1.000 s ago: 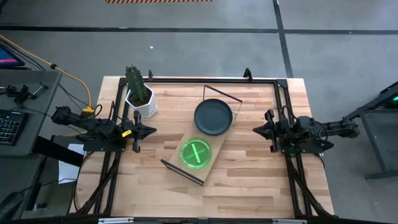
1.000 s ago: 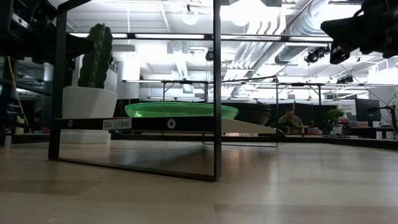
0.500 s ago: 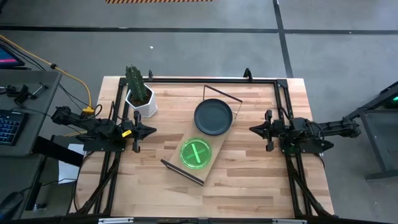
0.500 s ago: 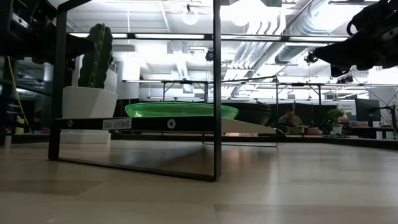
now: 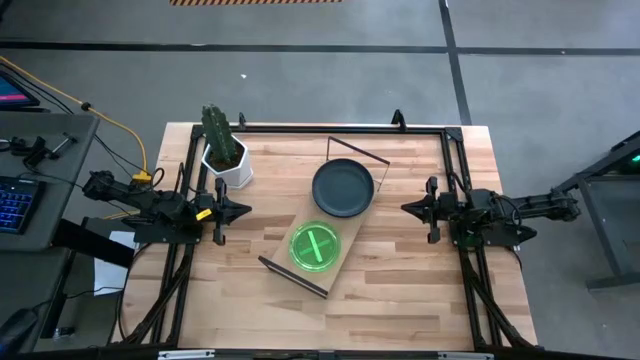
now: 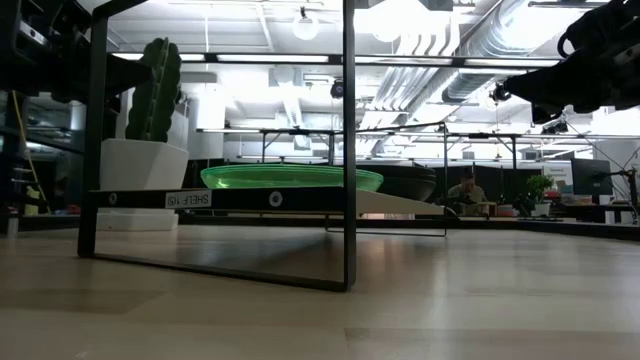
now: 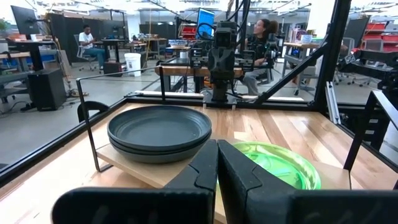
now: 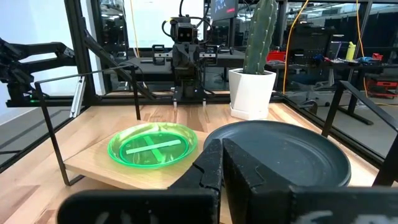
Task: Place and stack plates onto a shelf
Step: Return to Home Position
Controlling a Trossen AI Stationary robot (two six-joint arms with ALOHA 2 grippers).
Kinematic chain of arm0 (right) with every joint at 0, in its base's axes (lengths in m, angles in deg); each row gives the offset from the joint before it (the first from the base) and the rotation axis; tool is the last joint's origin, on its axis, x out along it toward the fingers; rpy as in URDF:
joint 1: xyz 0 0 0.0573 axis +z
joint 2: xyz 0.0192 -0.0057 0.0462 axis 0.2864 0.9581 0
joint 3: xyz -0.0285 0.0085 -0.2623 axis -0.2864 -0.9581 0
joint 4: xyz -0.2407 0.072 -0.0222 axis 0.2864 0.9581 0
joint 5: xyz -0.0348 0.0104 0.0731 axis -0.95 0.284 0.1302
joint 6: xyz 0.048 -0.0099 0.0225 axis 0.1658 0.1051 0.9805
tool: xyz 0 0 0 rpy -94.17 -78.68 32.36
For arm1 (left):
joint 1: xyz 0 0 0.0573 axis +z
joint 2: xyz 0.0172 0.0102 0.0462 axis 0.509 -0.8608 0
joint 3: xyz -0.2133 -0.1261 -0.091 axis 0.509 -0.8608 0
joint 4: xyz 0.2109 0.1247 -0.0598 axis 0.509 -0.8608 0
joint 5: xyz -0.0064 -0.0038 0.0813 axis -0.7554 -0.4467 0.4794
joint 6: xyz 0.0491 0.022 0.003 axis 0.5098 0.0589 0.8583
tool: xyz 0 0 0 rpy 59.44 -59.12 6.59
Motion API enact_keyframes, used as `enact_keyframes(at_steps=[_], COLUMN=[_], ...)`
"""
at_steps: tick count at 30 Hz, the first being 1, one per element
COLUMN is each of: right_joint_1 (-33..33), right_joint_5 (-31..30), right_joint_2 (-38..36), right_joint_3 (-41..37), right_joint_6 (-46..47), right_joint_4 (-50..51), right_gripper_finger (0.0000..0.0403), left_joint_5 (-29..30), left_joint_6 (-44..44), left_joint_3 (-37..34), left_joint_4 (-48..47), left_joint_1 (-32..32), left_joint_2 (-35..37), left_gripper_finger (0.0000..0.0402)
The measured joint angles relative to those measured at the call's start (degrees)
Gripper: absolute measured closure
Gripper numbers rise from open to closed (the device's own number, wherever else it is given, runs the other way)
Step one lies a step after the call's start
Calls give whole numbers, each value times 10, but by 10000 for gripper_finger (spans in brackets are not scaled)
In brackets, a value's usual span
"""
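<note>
Now: black plates (image 5: 343, 188) sit stacked on the shelf (image 5: 349, 233), at the end nearer the right gripper (image 5: 408, 208). Green plates (image 5: 314, 246) sit at the other end, just beside them. Left wrist view shows two dark rims nested. The green count cannot be told. In the low view the dark stack is mostly hidden behind the green rim. Label (image 6: 188, 199) on the shelf's edge reads "SHELF"; the rest is hard to make out. Right gripper at the right side of the table (image 5: 400, 290), fingers pressed together, empty. Left gripper (image 5: 243, 210) at the left side, likewise closed on nothing. Both are well apart from the shelf. Cactus pot (image 5: 228, 160) stands near the left gripper.
</note>
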Motion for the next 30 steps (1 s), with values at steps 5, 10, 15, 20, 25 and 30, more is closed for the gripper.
enact_keyframes(at_steps=[5,10,15,20,25,30], right_joint_1=[0,0,0,0,0,0], right_joint_5=[0,0,0,0,0,-1], right_joint_2=[0,0,0,0,0,0], right_joint_3=[0,0,0,0,0,0], right_joint_6=[0,0,0,0,0,0], right_joint_4=[0,0,0,0,0,0], right_gripper_finger=[402,402,402,402,402,402], left_joint_5=[0,0,0,0,-25,-168], left_joint_6=[0,0,-10,10,68,70], left_joint_3=[0,0,0,0,0,-2], left_joint_4=[0,0,0,0,-2,-15], left_joint_1=[0,0,0,0,17,85], left_joint_2=[0,0,0,0,2,27], left_gripper_finger=[398,398,398,399,398,398])
